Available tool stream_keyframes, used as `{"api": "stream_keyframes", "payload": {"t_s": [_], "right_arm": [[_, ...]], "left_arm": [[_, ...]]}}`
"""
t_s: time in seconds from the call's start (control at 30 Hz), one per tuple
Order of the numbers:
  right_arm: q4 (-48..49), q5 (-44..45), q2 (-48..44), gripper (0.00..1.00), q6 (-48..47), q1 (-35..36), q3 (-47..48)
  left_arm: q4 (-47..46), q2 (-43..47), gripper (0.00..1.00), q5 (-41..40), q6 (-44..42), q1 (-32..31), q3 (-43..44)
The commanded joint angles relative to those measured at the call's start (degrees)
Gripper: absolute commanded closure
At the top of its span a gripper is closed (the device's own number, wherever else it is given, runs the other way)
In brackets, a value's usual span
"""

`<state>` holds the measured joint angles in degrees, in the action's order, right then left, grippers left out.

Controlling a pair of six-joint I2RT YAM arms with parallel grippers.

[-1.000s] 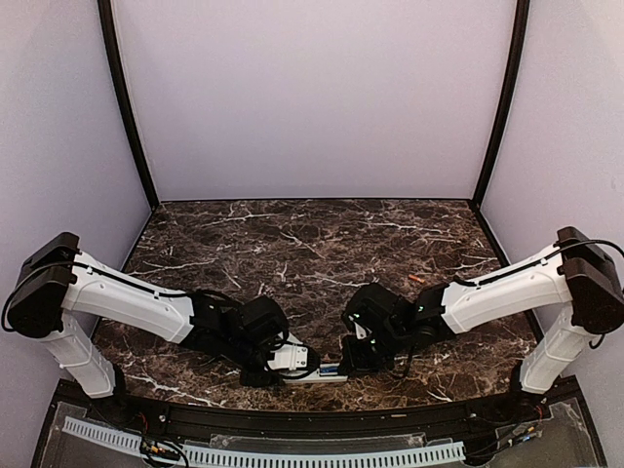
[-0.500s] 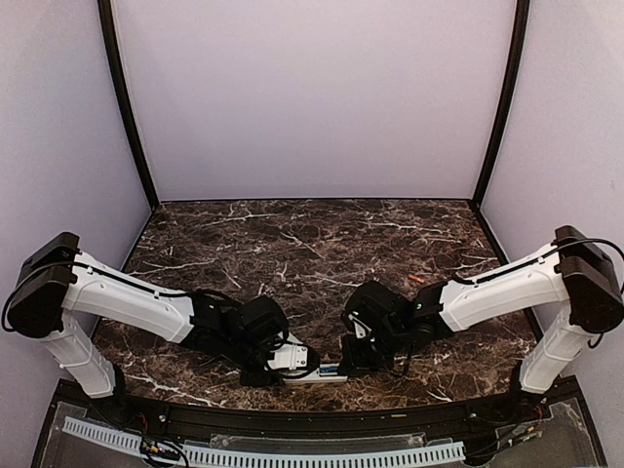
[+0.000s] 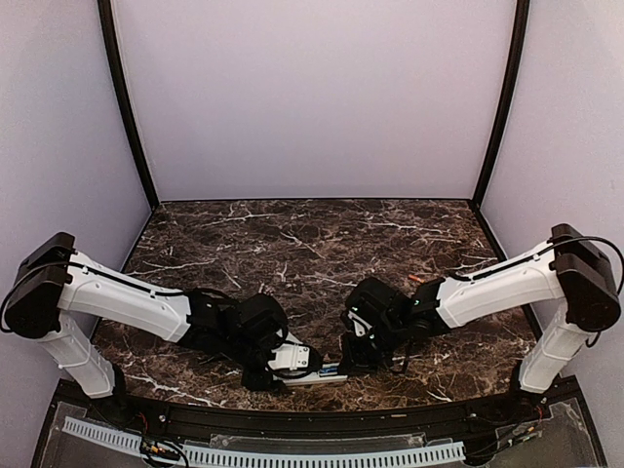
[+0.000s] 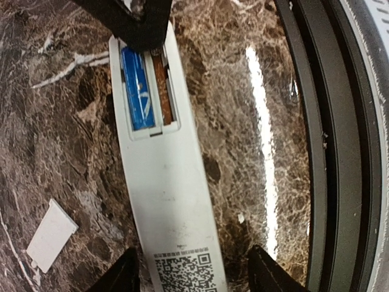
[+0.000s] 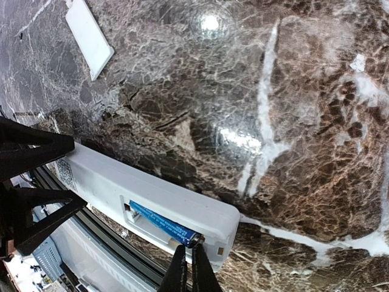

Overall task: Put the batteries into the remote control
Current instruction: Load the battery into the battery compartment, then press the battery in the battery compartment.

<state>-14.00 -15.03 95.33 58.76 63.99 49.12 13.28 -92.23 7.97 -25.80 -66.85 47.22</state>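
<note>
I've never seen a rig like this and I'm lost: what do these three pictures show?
Two robot arms, each ending in a two-finger gripper. One picture looks down from above; the other two come from cameras on the wrists. On the marble table lies a white remote, back up, its battery bay open with a blue battery inside. A loose cover lies nearby. The left gripper stands open astride the remote. The right gripper is shut, its tips at the battery's end.

The overhead camera looked down from behind both arm bases [image 3: 88,366] across the whole marble table [image 3: 312,244]. Each wrist camera sat close above the remote control [image 4: 173,201], facing it from opposite ends; both shared its blue battery [image 5: 163,223].
</note>
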Motion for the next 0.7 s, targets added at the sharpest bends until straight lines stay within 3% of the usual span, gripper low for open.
{"api": "stream_keyframes", "payload": {"t_s": [0.0,0.17,0.23,0.37,0.43,0.57,0.67], "right_arm": [[3.14,3.60,6.79,0.97,-2.21,0.26,0.05],[3.22,3.24,8.28,0.97,-2.42,0.18,0.53],[3.18,3.03,8.82,0.97,-2.45,0.23,0.74],[3.53,2.56,9.41,0.97,-2.36,0.10,0.65],[3.86,2.42,9.46,0.97,-2.34,-0.02,0.41],[4.77,1.73,9.55,0.98,-2.24,-0.52,-0.17],[6.05,0.88,9.66,0.99,-1.93,-1.05,-1.07]], "left_arm": [[-3.24,3.32,0.37,3.62,0.88,0.14,1.29],[-10.52,2.86,0.35,4.55,4.10,0.14,2.44],[-12.69,1.23,0.40,3.35,5.46,0.14,3.07],[-13.10,-4.18,0.67,1.39,7.26,0.01,6.15],[-14.07,-5.19,0.75,0.92,7.38,-0.20,6.52],[-16.03,-6.49,0.87,0.78,6.36,-1.43,6.48],[-15.93,-7.72,0.91,-0.05,5.08,-2.61,6.48]]}}
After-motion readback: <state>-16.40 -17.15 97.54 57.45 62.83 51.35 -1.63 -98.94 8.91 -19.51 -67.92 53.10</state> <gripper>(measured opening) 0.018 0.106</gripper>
